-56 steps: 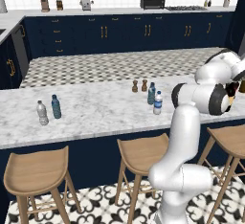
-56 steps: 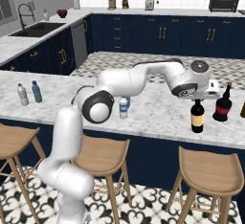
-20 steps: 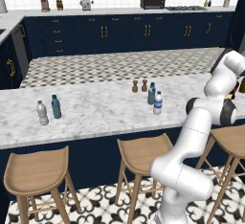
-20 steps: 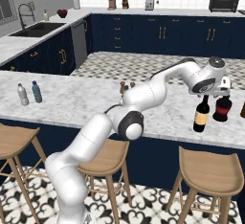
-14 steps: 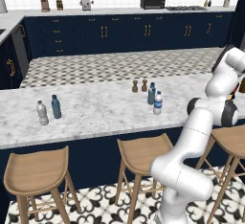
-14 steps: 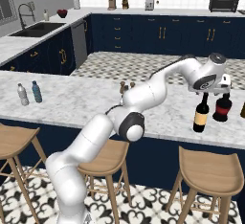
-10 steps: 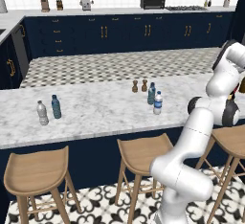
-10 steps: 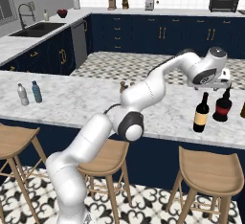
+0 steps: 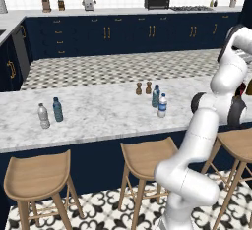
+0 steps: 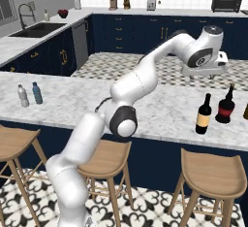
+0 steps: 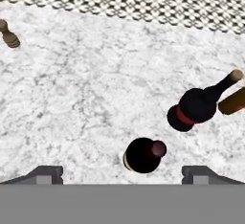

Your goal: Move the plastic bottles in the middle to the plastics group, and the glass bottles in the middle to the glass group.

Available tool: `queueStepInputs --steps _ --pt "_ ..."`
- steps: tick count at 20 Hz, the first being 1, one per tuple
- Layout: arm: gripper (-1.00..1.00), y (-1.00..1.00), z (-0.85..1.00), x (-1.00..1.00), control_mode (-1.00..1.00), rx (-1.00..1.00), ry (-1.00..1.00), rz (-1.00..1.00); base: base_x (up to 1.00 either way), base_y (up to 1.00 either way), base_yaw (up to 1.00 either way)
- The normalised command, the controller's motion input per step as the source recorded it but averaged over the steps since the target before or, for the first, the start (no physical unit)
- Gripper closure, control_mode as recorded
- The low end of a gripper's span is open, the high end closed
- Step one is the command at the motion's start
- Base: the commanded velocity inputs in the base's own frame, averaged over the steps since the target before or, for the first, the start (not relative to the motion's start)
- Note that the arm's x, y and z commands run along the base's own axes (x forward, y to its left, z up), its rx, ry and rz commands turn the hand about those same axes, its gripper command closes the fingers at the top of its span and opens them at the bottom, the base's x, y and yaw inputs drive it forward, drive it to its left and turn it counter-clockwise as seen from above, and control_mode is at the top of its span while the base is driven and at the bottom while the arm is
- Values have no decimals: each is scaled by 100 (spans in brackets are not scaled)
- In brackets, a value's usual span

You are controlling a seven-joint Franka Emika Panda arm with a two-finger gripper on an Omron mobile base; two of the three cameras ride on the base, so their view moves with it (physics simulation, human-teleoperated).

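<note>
The pincer [image 11: 122, 173] hangs above the marble surface [image 10: 145, 109] with its two fingertips [image 11: 47, 173] set wide apart and nothing between them. Straight below it, seen from the top, stands the wine bottle [image 11: 142, 154] with the yellow-tan label and reddish-brown top; in the right base view this same bottle [image 10: 204, 115] stands upright near the right end of the surface, free of the hand. Just beside it, toward the far right, stands the black bottle with a red label [image 10: 225, 105] (its neck leans across the hand view only because of the camera angle), and a brownish bottle [image 11: 233, 101] pokes in at the edge next to it.

In the middle of the surface the clear water bottle [image 9: 162, 105] and the teal-blue tinted bottle [image 9: 155, 96] stand upright close together, with two small brown shakers [image 9: 143, 88] near them. Well apart at the left end, the greyish bottle [image 9: 44, 116] and the teal-blue capped bottle [image 9: 58, 110] stand side by side.
</note>
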Motion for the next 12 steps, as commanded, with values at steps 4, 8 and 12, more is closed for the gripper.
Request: queueStepInputs --steps 4,8,12 --pt "-100 100 -4 -57 -100 -19 0 0 0 0 0" --pt "-100 100 -13 -46 -100 -14 0 0 0 0 0" --pt "-100 100 -29 -42 -100 -10 0 0 0 0 0"
